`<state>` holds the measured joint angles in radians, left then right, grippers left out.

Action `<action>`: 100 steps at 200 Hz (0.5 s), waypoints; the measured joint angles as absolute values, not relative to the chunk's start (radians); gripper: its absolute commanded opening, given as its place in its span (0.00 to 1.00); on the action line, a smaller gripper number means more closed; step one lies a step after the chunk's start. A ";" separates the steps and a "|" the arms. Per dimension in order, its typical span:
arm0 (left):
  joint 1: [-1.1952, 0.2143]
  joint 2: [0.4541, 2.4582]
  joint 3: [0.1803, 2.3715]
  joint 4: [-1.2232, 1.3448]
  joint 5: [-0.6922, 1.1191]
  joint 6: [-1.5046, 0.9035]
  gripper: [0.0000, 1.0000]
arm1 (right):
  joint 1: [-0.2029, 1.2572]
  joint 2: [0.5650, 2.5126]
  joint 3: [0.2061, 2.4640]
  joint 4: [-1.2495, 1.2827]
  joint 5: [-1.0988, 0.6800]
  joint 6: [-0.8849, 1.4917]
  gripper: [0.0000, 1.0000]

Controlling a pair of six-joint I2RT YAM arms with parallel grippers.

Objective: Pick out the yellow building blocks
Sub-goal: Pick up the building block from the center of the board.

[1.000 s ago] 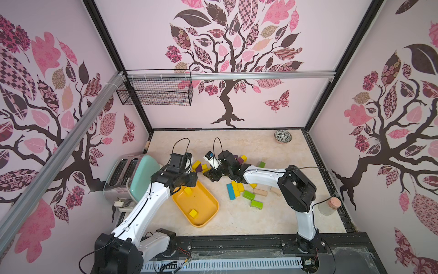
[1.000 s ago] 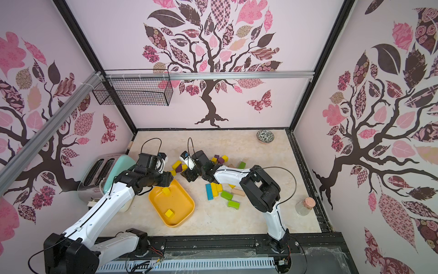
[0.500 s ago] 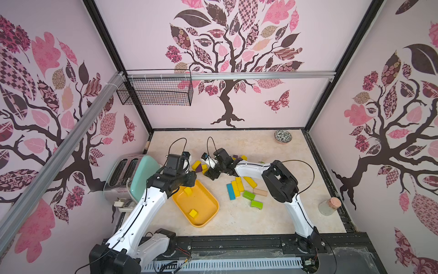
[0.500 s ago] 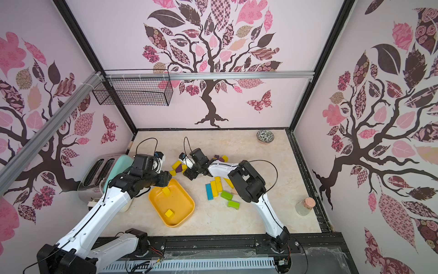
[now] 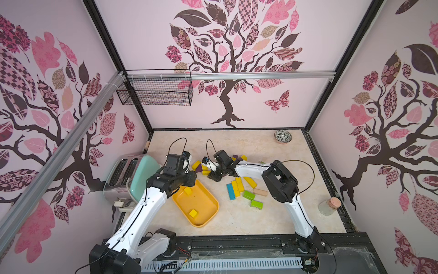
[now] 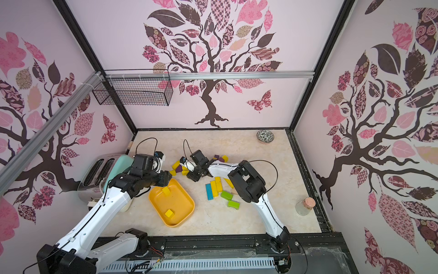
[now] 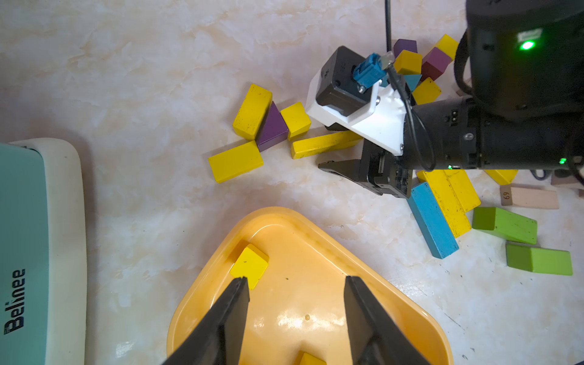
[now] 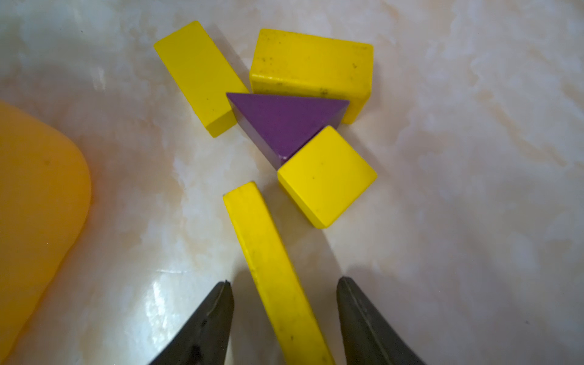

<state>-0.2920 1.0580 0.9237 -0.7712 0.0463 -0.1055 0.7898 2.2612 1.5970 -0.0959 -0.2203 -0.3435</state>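
- Right arm (image 5: 279, 182) has drawn its elbow in toward the pile; the right hand (image 8: 284, 281) stands spread astride a long bar (image 8: 268, 252), not touching it.
- Over the tray (image 5: 203, 201) the left hand (image 7: 296, 278) hovers spread and empty; two yellow blocks (image 5: 193, 213) lie inside.
- Ahead of the bar, a purple wedge (image 8: 284, 123) sits among three more.

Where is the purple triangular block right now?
In the right wrist view the purple triangle lies among three yellow blocks, just beyond the long yellow bar the right gripper straddles.

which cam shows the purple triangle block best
The right wrist view: the purple triangle sits close and sharp among yellow blocks. The left wrist view shows it smaller; in both top views it is a tiny speck.
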 measured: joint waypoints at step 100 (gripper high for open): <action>-0.292 1.060 0.924 -0.771 0.050 -0.106 0.55 | 0.790 2.172 1.533 -0.075 -0.232 -0.355 0.51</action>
<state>-0.2920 1.0603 0.9237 -0.7712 0.0498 -0.1059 0.7898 2.1719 1.5326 -0.0753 -0.2321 -0.3553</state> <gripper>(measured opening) 0.550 0.512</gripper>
